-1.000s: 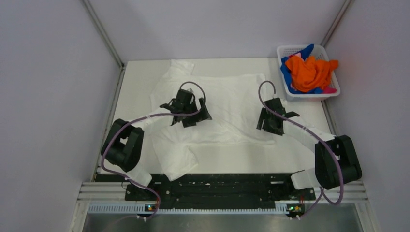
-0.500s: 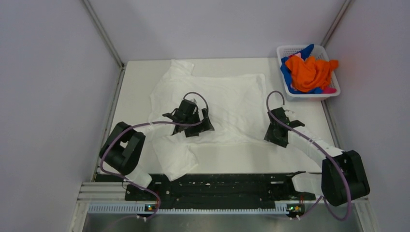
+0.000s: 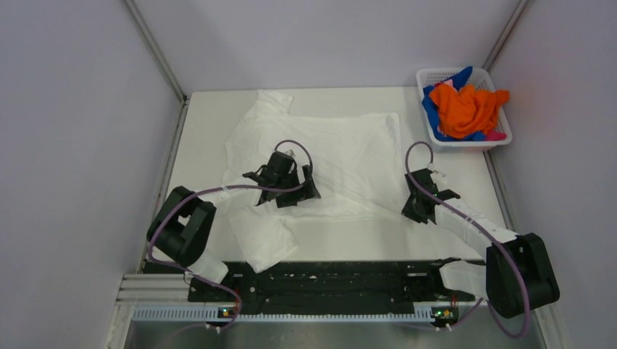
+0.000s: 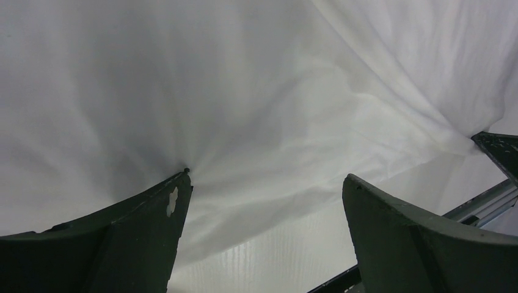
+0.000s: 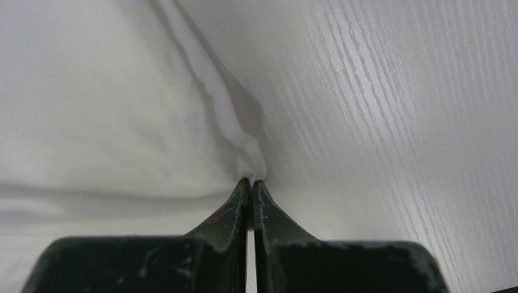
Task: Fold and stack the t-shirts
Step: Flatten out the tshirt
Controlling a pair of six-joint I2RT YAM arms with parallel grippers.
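The large white t-shirt (image 3: 342, 149) is spread, wrinkled, across the middle of the table (image 3: 364, 236). One sleeve is bunched toward the far left corner. Another part is folded down toward the near edge on the left.

The left gripper (image 3: 289, 190) is held low over the near-left part of this shirt. In the left wrist view its jaws are seen spread wide apart (image 4: 267, 177), with nothing clamped between them. Creases in the cloth (image 4: 244, 79) are drawn toward the tip of one finger (image 4: 174, 195), so that finger is probably pressed onto the fabric, though contact cannot be confirmed.

The right gripper (image 3: 413, 211) is placed at the near-right edge of the white shirt. In the right wrist view its jaws are seen closed tight (image 5: 251, 180), and a small peak of the shirt's hem (image 5: 91, 110) is pinched at the very tips. Bare table surface (image 5: 397, 122) is seen just beside the hem.

The other shirts are heaped in the white basket (image 3: 429, 75) at the far right corner. The orange t-shirt (image 3: 466, 109) is piled on top, the blue t-shirt (image 3: 431, 115) is seen beneath it, and a pink t-shirt (image 3: 496, 135) is glimpsed at the near corner.
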